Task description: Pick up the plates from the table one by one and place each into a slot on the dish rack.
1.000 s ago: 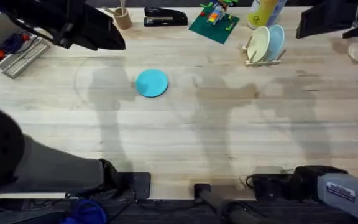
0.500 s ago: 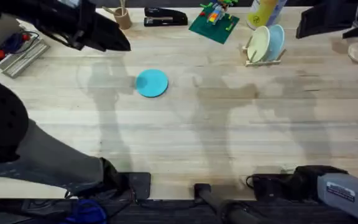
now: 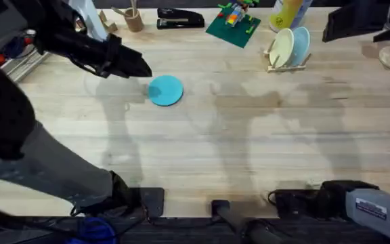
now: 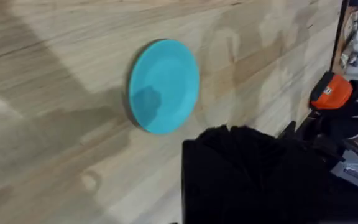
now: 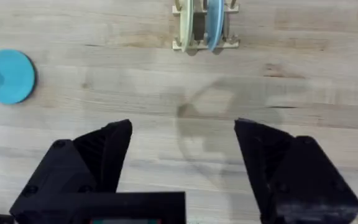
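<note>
— Turquoise plate lies flat on the bench, well short of the dish rack; my left gripper is just beside it, fingers closed.

— And the rack?

— Two plates already slotted. My right gripper is parked, fingers wide.

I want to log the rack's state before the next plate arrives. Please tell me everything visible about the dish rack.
The dish rack is a small light-wood frame with thin upright dowels. It stands upright on the table at the far right side. Two plates stand on edge in its slots, side by side: a pale yellow plate and a light blue plate. No claw touches it.
</note>
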